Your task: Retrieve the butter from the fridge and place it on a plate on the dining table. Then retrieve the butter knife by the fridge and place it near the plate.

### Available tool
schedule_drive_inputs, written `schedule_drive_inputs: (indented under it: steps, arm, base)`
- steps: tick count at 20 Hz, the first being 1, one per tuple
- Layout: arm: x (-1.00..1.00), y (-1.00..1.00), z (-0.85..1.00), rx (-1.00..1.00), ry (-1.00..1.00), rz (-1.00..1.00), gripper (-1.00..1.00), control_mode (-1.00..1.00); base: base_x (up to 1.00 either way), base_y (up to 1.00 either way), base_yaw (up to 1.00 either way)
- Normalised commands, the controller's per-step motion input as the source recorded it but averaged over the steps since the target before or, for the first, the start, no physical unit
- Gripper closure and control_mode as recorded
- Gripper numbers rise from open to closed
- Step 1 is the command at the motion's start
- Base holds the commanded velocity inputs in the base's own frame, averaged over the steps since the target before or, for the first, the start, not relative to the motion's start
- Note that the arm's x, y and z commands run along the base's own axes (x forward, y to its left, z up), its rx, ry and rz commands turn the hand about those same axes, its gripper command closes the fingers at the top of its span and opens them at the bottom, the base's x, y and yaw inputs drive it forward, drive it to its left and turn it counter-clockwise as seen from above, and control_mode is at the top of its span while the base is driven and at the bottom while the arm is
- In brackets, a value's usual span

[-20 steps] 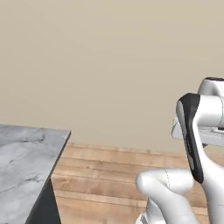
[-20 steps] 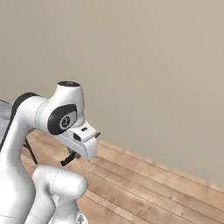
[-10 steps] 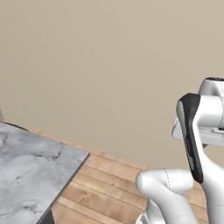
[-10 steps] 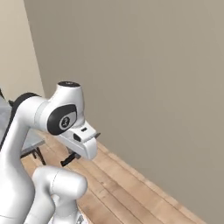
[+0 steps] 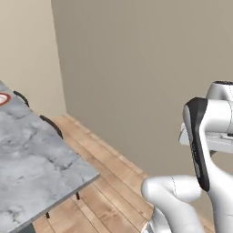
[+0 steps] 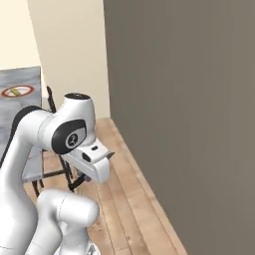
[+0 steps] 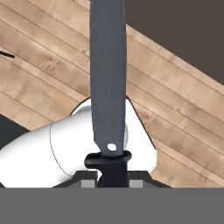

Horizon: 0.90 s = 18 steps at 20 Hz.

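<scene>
In the hand view my gripper (image 7: pixel 108 173) is shut on the dark handle of the butter knife (image 7: pixel 108 78). Its grey blade runs straight up over the wooden floor. In the right base view the gripper (image 6: pixel 101 160) hangs in front of the folded arm, well away from the dining table (image 6: pixel 20 74). The plate (image 6: pixel 30 89), white with a red rim, lies on the far part of the marble top with the small pale butter (image 6: pixel 17 91) on it. Its edge also shows as the plate (image 5: pixel 6 97) at the left border above the dining table (image 5: pixel 36 159). The fridge is out of view.
Dark-framed stools (image 5: pixel 51 124) stand along the table's far side, and more stool frames (image 6: pixel 54 174) sit just behind my arm. A beige wall meets a dark grey wall (image 6: pixel 189 99) at a corner. Wooden floor (image 5: pixel 104 182) runs between the table and the walls.
The whole picture has swung as the base turned: the table fills more of the left, and the plate and room corner have come into view. The arm keeps its pose, still gripping the knife.
</scene>
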Motion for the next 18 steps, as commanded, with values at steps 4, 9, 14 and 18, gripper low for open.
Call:
schedule_drive_inputs:
  steps: [4, 9, 14, 18]
  arm:
    - [0.0, 0.0, 0.0, 0.0, 0.0, 0.0, 1.0, 1.0]
    - [0.0, 0.0, 0.0, 0.0, 0.0, 0.0, 1.0, 1.0]
    - [0.0, 0.0, 0.0, 0.0, 0.0, 0.0, 1.0, 1.0]
    - [0.0, 0.0, 0.0, 0.0, 0.0, 0.0, 1.0, 1.0]
  base:
    - [0.56, -0.57, 0.73]
    - [0.64, -0.5, 0.73]
    - [0.68, -0.22, 0.67]
    - [0.54, -0.33, 0.66]
